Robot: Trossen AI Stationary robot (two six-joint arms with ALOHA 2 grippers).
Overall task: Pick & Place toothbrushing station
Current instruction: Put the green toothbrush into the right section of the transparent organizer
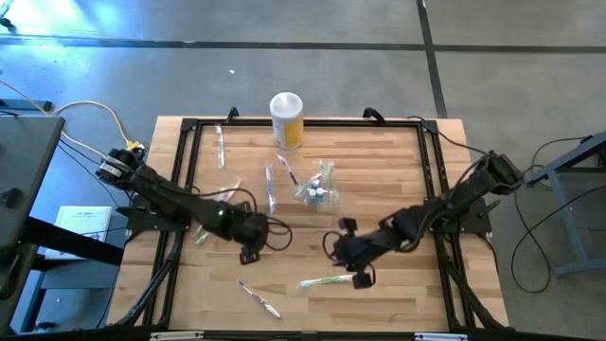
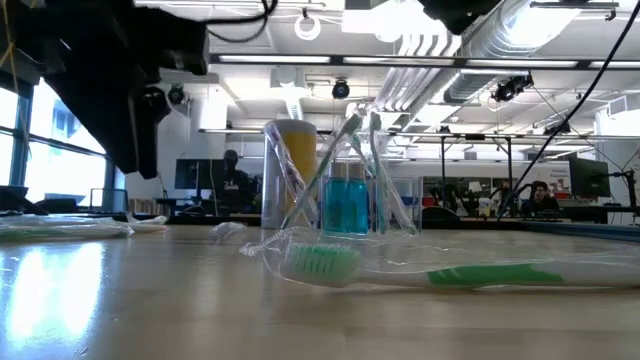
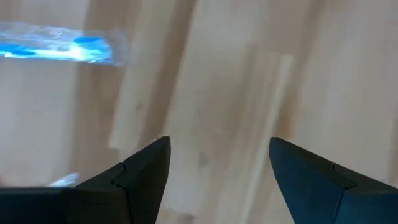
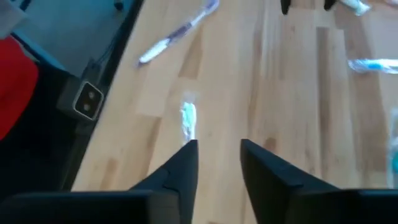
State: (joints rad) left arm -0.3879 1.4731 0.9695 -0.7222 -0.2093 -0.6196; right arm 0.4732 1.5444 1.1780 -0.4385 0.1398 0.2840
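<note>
Light wooden table (image 1: pixel 379 189), planked, edged by a black frame (image 1: pixel 185 156). Near the middle, a small clear holder (image 1: pixel 317 192) with toothbrushes upright in it. Beyond the holder, at the far edge, a white-topped yellow canister (image 1: pixel 286 120). Just beside the holder, toward the left arm, two wrapped toothbrushes (image 1: pixel 270 185); farther that way, near the frame, another (image 1: pixel 221 148). In front of the holder, toward the near edge, a green wrapped toothbrush (image 1: pixel 327 280) and, well apart from it, a pink one (image 1: pixel 258 296).
</note>
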